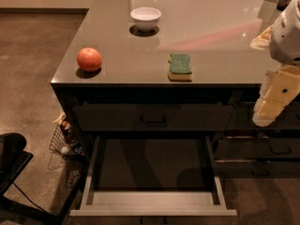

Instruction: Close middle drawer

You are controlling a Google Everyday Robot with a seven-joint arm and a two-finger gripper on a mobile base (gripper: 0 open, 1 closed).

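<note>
The middle drawer (152, 204) is pulled far out below the counter, towards the bottom of the view. Its light grey metal sides (89, 172) and dark floor (150, 161) show, and the floor looks empty. Its front lies at the bottom edge of the view, and the handle barely shows. Above it, a wide drawer front with a dark bar handle (153, 121) is shut. My gripper (265, 116), white and pale yellow, hangs at the right edge, in front of the counter's right part. It is above and to the right of the open drawer and apart from it.
On the grey countertop (211, 46) stand a white bowl (146, 17), an orange round fruit (89, 59) and a green-and-yellow sponge (180, 66). Narrower drawer fronts (276, 149) are to the right. A wire basket (63, 142) and a black object (11, 158) are on the floor to the left.
</note>
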